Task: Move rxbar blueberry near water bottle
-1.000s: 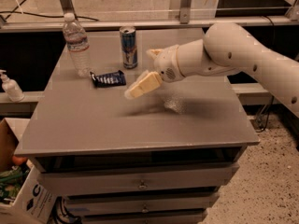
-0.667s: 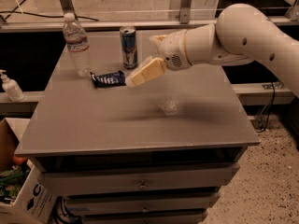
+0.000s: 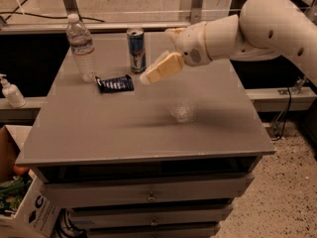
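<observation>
The snack bar lies flat on the surface, just beside the foot of the water bottle, on its right. The hand hangs in the air farther right of the bottle, past the drink can and close to it. It is spread wide open, and nothing seems to be in it. Judged from here, a low sweep back toward the bottle could clip the can and topple it. A shove on the bar might tip the bottle too.
</observation>
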Robot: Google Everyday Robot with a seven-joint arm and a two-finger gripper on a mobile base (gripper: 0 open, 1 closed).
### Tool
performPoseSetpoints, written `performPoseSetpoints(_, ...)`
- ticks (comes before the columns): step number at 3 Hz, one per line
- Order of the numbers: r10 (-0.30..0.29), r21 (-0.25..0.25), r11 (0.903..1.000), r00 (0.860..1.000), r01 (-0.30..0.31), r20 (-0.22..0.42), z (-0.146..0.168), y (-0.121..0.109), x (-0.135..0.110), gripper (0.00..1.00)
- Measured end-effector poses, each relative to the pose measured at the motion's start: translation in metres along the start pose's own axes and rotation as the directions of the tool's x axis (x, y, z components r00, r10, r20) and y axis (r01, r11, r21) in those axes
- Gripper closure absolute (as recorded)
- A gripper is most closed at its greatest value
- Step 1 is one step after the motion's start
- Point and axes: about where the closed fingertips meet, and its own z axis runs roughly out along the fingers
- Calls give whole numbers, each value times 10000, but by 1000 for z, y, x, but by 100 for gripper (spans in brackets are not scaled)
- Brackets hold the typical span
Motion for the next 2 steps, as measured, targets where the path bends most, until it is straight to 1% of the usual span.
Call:
performPoseSetpoints(1, -434, 653, 9969, 9989, 445, -178, -43, -23, -18, 0)
performPoseSetpoints(2, -435, 652, 9969, 9989, 445, -178, -43, -23, -18, 0)
